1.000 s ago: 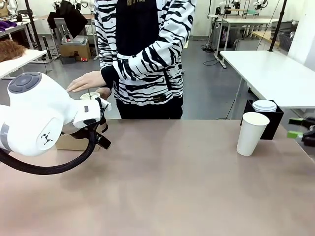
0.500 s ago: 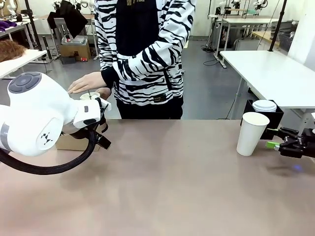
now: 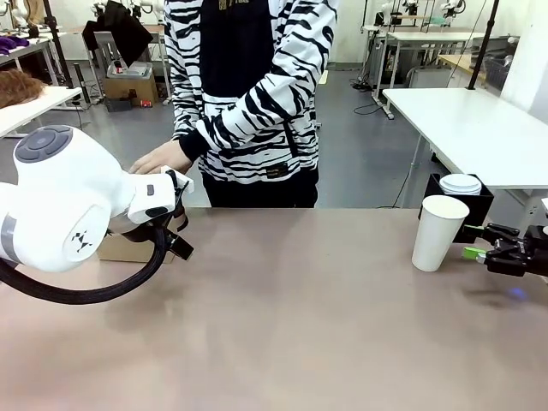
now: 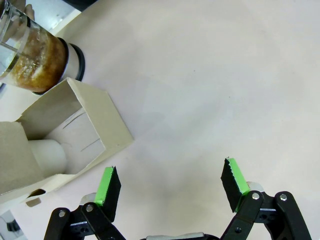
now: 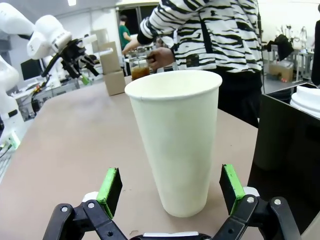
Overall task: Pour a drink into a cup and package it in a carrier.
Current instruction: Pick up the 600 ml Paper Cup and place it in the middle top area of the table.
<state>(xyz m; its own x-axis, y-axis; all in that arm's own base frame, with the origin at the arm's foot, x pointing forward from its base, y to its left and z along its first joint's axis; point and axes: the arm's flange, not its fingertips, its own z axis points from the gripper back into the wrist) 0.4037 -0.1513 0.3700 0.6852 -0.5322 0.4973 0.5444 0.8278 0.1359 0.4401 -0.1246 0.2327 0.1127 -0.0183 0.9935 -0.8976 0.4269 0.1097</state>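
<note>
My right fingers point(image 5: 170, 181) are spread wide, still just short of the tall white cup point(image 5: 175, 140). The cup stands upright and empty near the bench's far right corner, just beside a black box point(image 5: 285, 150). My left fingers point(image 4: 170, 177) are spread too, hovering over bare bench beside the cardboard carrier point(image 4: 95, 117) at the far left corner, where a person's hand point(image 5: 161, 56) holds the pitcher point(image 4: 37, 57) of brown drink. The cup is light paper, so closing off-centre could knock it over and squeezing hard could crush it. My outer finger may also catch the box.
</note>
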